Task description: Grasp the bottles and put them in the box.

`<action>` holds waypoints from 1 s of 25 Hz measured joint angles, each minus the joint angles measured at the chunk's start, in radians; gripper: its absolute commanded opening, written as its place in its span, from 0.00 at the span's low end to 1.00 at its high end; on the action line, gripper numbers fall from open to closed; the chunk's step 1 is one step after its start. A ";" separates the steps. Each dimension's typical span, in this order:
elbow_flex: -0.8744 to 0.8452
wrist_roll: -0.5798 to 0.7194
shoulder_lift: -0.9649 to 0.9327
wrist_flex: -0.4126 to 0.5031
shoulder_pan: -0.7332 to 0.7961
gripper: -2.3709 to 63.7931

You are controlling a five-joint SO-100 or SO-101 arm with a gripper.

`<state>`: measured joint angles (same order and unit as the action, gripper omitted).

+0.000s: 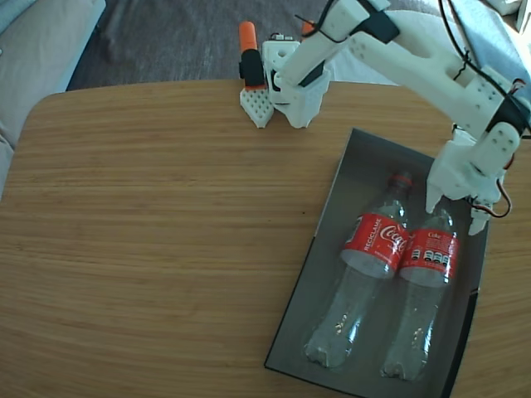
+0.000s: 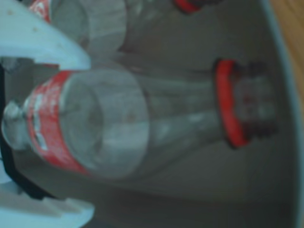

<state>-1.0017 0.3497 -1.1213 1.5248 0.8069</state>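
Note:
Two clear bottles with red labels lie side by side in the dark grey box [image 1: 365,166], their necks pointing to the far end. In the fixed view the left bottle [image 1: 373,249] lies free. My white gripper [image 1: 455,215] hovers over the neck end of the right bottle [image 1: 427,265]. The wrist view shows that bottle [image 2: 142,123] lying between my spread white fingers [image 2: 57,47], with a clear gap only on the lower side, so my gripper [image 2: 88,135] is open. The other bottle [image 2: 104,23] shows at the top edge, and the box floor [image 2: 190,190] lies beneath.
The box sits at the right of a rounded wooden table [image 1: 149,232]. The arm's white base [image 1: 294,83] stands at the far edge, with an orange-and-black part [image 1: 249,50] and a white perforated piece [image 1: 257,104] beside it. Grey floor lies beyond.

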 measured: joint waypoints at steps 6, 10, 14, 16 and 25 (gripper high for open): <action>0.002 -0.005 -0.156 0.025 -0.186 0.52; 0.002 0.003 -0.267 0.025 -0.281 0.31; 0.002 -0.006 -0.348 0.025 -0.365 0.09; -0.003 -0.008 -0.382 0.025 -0.380 0.03; -0.383 -0.006 -0.676 -0.115 -0.488 0.03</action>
<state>-1.3852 0.3436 -1.7978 1.4097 0.3191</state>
